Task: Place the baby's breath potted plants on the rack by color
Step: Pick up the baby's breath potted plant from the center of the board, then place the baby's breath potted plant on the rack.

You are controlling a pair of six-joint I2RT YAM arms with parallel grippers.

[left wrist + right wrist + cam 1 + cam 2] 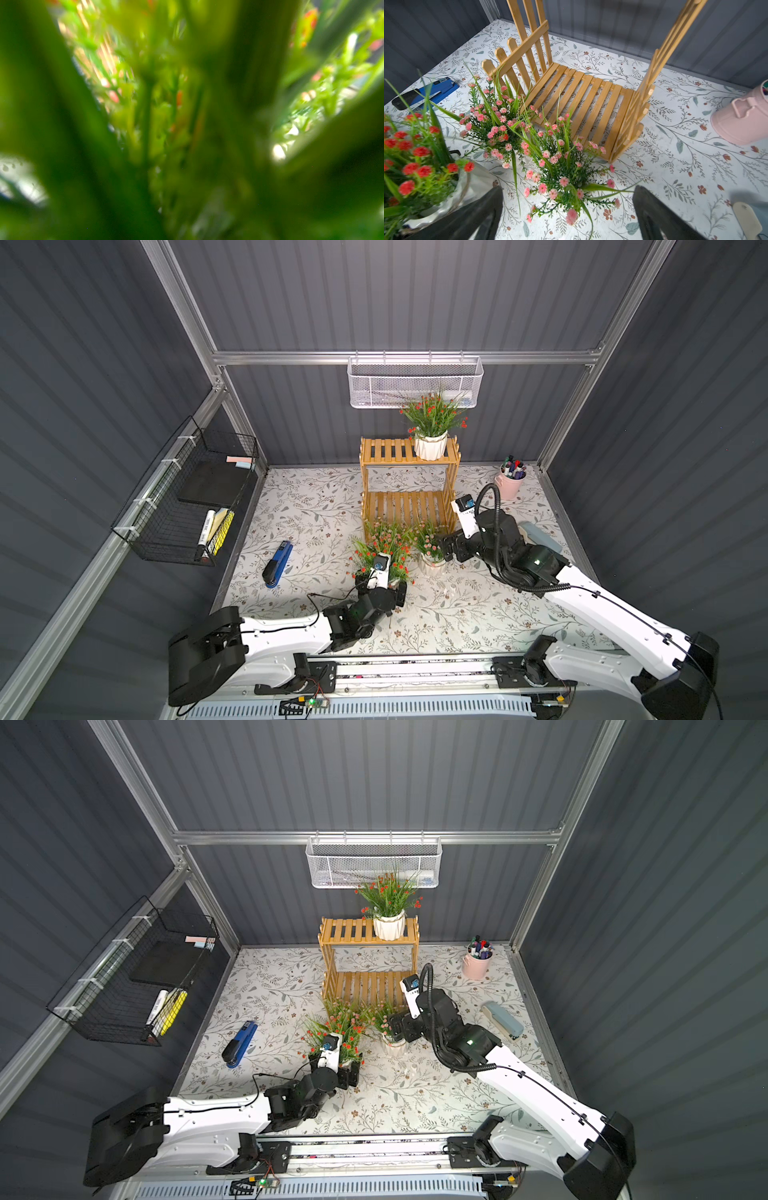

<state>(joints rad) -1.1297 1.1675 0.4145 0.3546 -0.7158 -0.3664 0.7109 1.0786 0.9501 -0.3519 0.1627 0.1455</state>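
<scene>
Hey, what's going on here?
The robot is sorting potted plants onto the wooden rack. One red plant sits on its top tier; the lower tier is bare. The left gripper is at the second red plant on the table, grip unclear. The right gripper is open, facing one pink plant; the other pink plant stands beside it.

Spread end effector (568,188) flanks pink plant (560,166) beside rack (581,99)
</scene>
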